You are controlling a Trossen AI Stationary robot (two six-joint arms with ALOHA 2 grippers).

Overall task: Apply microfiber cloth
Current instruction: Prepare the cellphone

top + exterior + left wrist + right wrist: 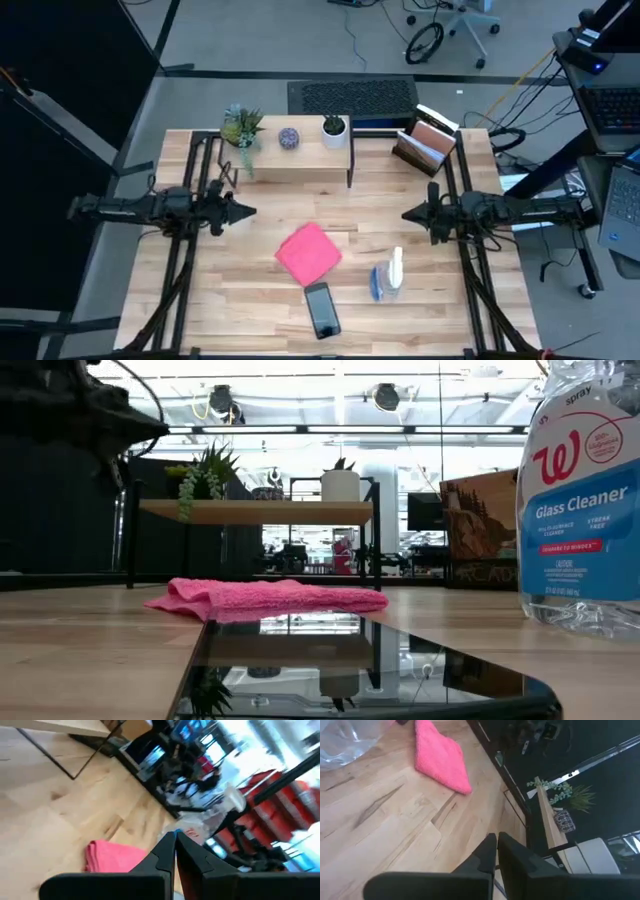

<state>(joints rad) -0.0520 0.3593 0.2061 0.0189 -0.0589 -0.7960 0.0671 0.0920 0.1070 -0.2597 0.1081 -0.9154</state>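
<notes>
High view shows the whole layout: the cloth (308, 252), pink and lying flat, sits near the table (250, 300) centre, with the phone (322, 309) just in front of it, toward the near edge, their corners close or touching. The spray bottle (390, 273) stands upright to the right of both, apart from the cloth. The left gripper (243, 212) hovers at the left side and the right gripper (410, 214) at the right, both pointing inward, each well apart from the cloth, with bare wood between them.

Low view adds what the top-down one hides: the cloth (265, 598) is slightly rumpled and folded, and the phone's glass (350, 660) mirrors the room. The bottle's label (580, 510) reads "Glass Cleaner".

Each wrist view shows its own fingers (172, 855) (495, 855) pressed together. A shelf (290, 160) with small plants runs along the far side.
</notes>
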